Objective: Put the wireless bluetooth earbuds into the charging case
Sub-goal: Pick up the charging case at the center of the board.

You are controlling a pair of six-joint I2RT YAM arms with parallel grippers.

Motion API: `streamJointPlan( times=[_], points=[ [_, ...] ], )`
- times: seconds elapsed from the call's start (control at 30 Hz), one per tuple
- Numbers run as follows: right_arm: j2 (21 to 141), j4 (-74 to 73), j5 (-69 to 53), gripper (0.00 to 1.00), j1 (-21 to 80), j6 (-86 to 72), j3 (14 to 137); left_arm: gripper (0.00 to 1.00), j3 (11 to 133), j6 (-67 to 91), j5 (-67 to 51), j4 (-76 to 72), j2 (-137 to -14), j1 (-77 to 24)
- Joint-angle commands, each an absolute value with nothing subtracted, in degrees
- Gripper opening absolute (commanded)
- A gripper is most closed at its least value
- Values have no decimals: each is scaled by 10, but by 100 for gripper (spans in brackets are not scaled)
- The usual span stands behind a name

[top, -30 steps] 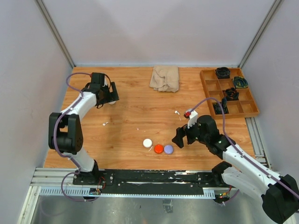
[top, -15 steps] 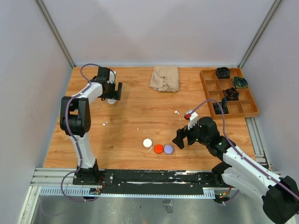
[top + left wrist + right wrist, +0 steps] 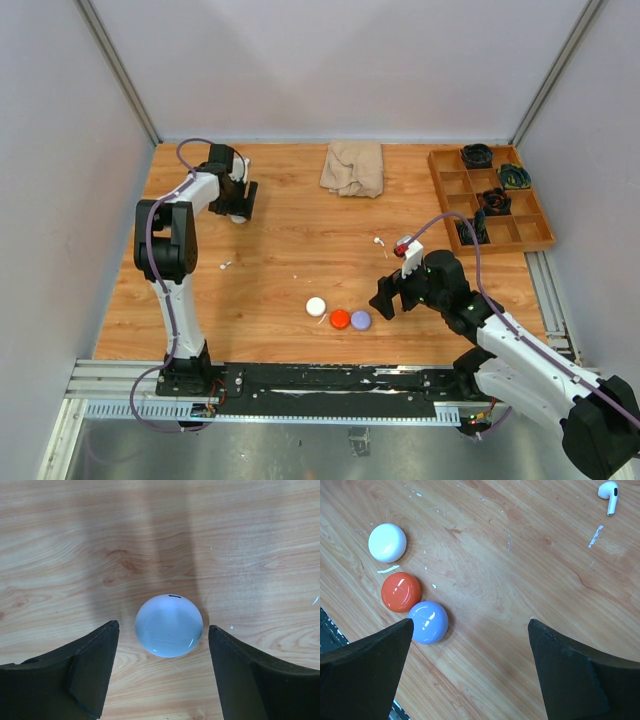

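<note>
A pale round puck (image 3: 169, 625) lies on the wood between the fingers of my left gripper (image 3: 163, 628), which is open around it without touching; in the top view the puck (image 3: 238, 217) is at the far left under that gripper (image 3: 240, 205). My right gripper (image 3: 471, 622) is open and empty, just right of a row of three pucks: white (image 3: 387, 542), red (image 3: 401, 591) and purple-blue (image 3: 428, 622). A white stemmed earbud (image 3: 610, 491) lies beyond it; it also shows in the top view (image 3: 378, 241). Another white earbud (image 3: 225, 266) lies at centre left.
A beige cloth (image 3: 352, 167) lies at the back middle. A wooden compartment tray (image 3: 437, 185) with black items stands at the back right. White flecks are scattered on the wood. Grey walls close the table on three sides.
My left arm has swung so that its gripper now sits over the pale puck at the far left. My right arm has barely moved.
</note>
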State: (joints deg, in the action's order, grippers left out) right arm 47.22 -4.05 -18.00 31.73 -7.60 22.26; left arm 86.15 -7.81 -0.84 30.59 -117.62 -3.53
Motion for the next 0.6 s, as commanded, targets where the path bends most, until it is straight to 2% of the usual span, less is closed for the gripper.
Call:
streamJointPlan(
  times=[0.0,0.4,0.57],
  points=[
    [469,-28,-187,99,310,-66,221,75,880,-85,-32,316,-1194,-31],
    [462,-36,-191,99,310,-66,224,47,854,-84,-87,295,-1200,-31],
    [471,-44,-199,99,310,-69,235,44,827,-77,-112,284,-1175,-36]
  ],
)
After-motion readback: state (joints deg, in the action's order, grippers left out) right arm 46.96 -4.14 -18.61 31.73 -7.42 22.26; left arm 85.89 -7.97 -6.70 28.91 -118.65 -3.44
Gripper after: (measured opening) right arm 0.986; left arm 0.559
